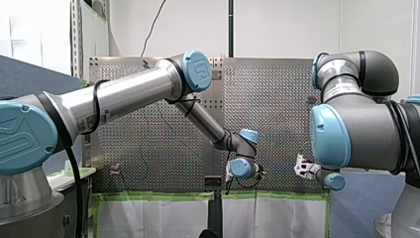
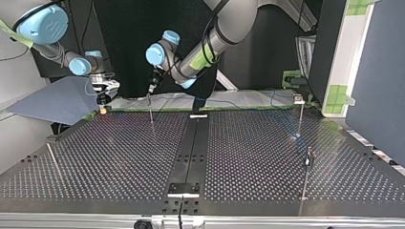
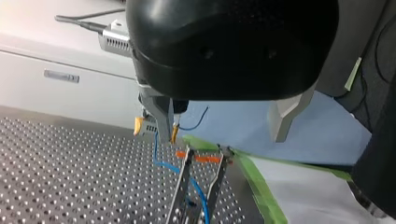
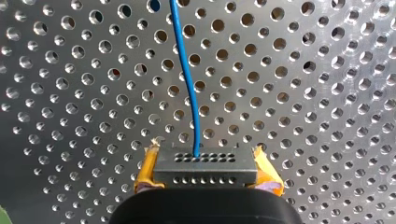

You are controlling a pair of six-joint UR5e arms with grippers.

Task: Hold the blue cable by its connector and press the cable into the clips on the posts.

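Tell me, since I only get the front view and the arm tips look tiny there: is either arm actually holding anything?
Observer: Yes. In the right wrist view, the right pincer is shut on a grey connector, with a blue cable coming out of its face.
Visitor: And the other arm, is it gripping too?
Observer: No. The left wrist view shows the left pincer open, with nothing between its metal fingers.

1. A metal table (image 2: 119,157) full of small holes is seen, with a black strip (image 2: 195,143) laid down its middle.
2. Green tape (image 3: 261,191) is stuck along its edge (beside a blue sheet (image 3: 322,135)).
3. A white drawer (image 3: 60,93) is seen past the table.
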